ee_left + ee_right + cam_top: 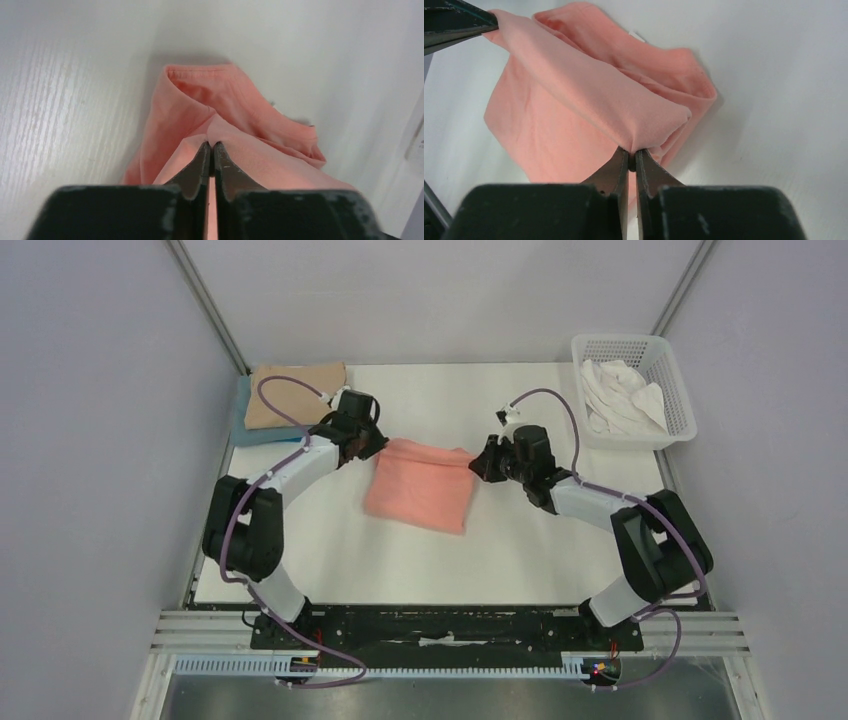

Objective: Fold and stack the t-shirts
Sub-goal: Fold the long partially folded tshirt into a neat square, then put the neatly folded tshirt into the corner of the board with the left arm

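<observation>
The salmon-pink t-shirt (420,485) lies folded at the table's middle, its far edge held up taut between both grippers. My left gripper (377,445) is shut on its far left corner; the wrist view shows the gripper (211,146) pinching the cloth (235,105). My right gripper (481,462) is shut on the far right corner; the wrist view shows the gripper (632,154) pinching the shirt (589,95). A tan t-shirt (296,393) lies folded on a blue t-shirt (240,420) at the back left. A white t-shirt (622,395) sits crumpled in the basket.
A white mesh basket (672,390) stands at the back right corner. Metal frame posts rise at both back corners. The white table (400,560) ends at a black rail in front, by the arm bases.
</observation>
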Motion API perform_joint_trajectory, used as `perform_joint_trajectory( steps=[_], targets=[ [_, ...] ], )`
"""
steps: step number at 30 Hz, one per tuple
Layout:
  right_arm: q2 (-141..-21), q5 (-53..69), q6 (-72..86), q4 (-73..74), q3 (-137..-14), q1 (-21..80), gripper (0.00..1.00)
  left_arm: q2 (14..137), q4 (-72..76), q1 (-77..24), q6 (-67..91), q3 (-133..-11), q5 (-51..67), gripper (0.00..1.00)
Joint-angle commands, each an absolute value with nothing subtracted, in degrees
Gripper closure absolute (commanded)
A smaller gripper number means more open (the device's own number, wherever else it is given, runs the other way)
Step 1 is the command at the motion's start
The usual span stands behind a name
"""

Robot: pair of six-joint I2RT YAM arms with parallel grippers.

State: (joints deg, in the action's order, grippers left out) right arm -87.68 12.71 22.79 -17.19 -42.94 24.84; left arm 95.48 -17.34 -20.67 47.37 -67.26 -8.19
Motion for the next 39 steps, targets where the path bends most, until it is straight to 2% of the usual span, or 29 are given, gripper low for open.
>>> perform_joint_trajectory(
  steps=[1,2,3,4,5,6,7,13,19,26,31,35,39],
  targets=[
    [-93.47,10.5,18.85,-18.98,-48.86,23.2,0.9,98.89,-15.49,-17.88,42.73,-72.75,-10.26,0.8],
    [-94.42,10.19,18.57,-18.41,-50.34,23.09,0.8,100.07,-15.79,-17.77,42.38,-73.74,-9.82,0.65],
    [-95.27,9.63,18.25,-17.47,-51.5,23.03,0.64,101.12,-16.03,-17.66,41.9,-74.94,-9.49,0.49],
    [-95.53,8.94,18.14,-16.5,-52.68,23.03,0.49,101.98,-16.67,-17.59,41.48,-76.2,-8.82,0.42],
    [-95.44,8.37,17.9,-15.6,-53.08,23.01,0.28,102.54,-18.1,-17.58,40.99,-77.67,-8.28,0.34],
    [-94.94,8.18,17.8,-15.02,-53.19,23.02,0.1,102.74,-19.07,-17.58,40.75,-78.61,-7.25,0.32],
    [-93.92,8.22,17.96,-14.82,-52.76,23.03,0.02,102.54,-20.01,-17.58,40.63,-78.96,-6.02,0.31],
    [-87.9,13.85,20.33,-18.08,-46.77,23.53,0.02,98.93,-9.62,-17.88,41.42,-70.81,10.09,0.26],
    [-88.94,22.78,21.82,-25.74,-44.61,26.2,0.02,104.51,-4.89,-18.09,41.89,-71.75,20.69,0.25],
    [-99.39,21.11,21.41,-24.74,-48.82,26.98,0.02,112.17,-6.02,-18.11,41.6,-73.87,19.53,0.24],
    [-105.24,22.02,20.95,-23.86,-49.28,27.16,0.02,113.92,-4.17,-18.28,42.79,-69.14,20.68,0.3],
    [-104.3,22.33,20.74,-23.07,-45.82,27.69,0.02,108.94,-2.14,-18.69,43.66,-60.6,20.57,0.32],
    [-96.7,19.57,18.83,-21.64,-37.78,30.87,0.02,99.3,2.33,-21.38,44.42,-48.12,19.25,0.32]
  ],
)
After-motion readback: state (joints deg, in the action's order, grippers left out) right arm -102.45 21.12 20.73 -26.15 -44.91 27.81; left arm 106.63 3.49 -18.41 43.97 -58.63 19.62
